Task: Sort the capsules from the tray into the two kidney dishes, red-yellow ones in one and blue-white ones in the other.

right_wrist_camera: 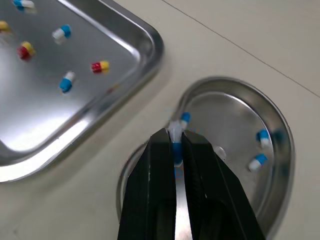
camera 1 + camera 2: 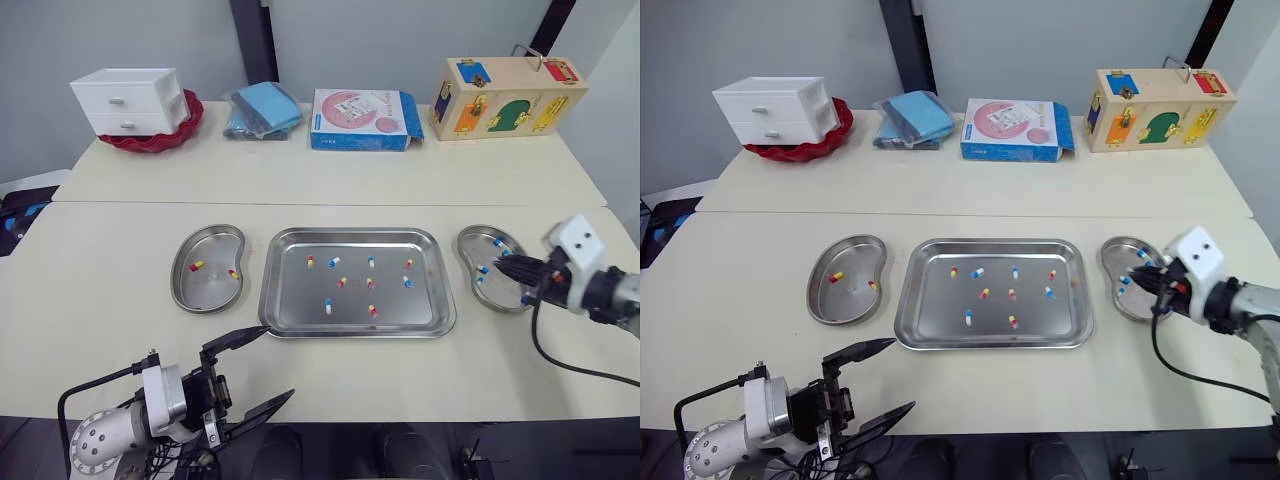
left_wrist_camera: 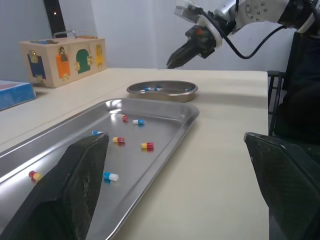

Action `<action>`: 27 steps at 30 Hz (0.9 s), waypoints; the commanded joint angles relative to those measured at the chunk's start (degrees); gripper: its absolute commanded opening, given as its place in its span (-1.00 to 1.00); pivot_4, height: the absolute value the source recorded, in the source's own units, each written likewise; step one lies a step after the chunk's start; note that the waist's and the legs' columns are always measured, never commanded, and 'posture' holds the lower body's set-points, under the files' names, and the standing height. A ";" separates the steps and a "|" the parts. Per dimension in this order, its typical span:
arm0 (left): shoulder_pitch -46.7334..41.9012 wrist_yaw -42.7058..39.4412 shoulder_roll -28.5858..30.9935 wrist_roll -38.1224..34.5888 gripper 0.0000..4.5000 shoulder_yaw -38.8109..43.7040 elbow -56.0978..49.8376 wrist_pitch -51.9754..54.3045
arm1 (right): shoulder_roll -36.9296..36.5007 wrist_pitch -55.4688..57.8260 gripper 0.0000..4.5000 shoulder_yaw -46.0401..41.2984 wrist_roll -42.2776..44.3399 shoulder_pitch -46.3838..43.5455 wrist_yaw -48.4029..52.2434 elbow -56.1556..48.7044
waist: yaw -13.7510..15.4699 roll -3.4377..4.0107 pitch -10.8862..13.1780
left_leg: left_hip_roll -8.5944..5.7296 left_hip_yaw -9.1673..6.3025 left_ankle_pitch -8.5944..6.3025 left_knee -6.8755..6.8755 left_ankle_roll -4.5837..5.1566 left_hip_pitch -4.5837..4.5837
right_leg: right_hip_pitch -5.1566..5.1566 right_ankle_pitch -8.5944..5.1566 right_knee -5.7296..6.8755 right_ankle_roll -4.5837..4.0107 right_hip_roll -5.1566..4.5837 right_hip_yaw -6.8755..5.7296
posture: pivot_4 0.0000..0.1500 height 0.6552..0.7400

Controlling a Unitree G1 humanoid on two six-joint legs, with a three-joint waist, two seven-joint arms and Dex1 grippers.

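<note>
Pinching a blue-white capsule (image 1: 181, 122) between the fingertips of the right hand (image 1: 175, 142), just above the right kidney dish (image 2: 475, 240). Sharing that dish with a few more blue-white capsules (image 1: 258, 162) lying on its floor. Holding the left hand (image 2: 278, 360) spread wide and gripping nothing, near the front left corner of the tray (image 2: 360, 333). Seeing red-yellow and blue-white pieces scattered apart across the tray, mid-surface (image 2: 120, 250). Finding two red-yellow capsules (image 2: 197, 266) in the left kidney dish (image 2: 182, 290), beside the tray.
</note>
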 commanded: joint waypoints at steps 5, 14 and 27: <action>0.11 1.47 0.69 -0.55 1.00 -0.70 -3.77 1.22 | -0.81 -2.37 -1.00 0.23 -1.29 -0.69 -2.39 1.36 | 0.07 0.00 0.00 | 0.00 0.02 0.00 0.00 0.00 -0.01 | 0.00 0.00 0.00 0.00 0.00 0.02 | 1.00 1.00; 0.71 4.53 0.80 0.19 1.00 -0.70 -6.45 2.95 | -1.21 -3.96 -1.00 0.85 -1.76 -0.15 -1.98 3.93 | 0.34 0.00 0.00 | 0.00 0.00 0.00 0.03 0.00 0.00 | 0.04 0.00 0.00 0.01 0.00 0.00 | 1.00 1.00; 0.75 6.77 0.68 1.13 1.00 -0.38 -6.53 3.21 | -2.00 -6.04 -0.69 2.18 -1.88 -1.38 -1.55 7.13 | 0.38 0.01 0.00 | -0.01 0.00 0.00 0.05 0.00 0.01 | 0.05 0.00 0.00 0.00 0.00 0.00 | 1.00 1.00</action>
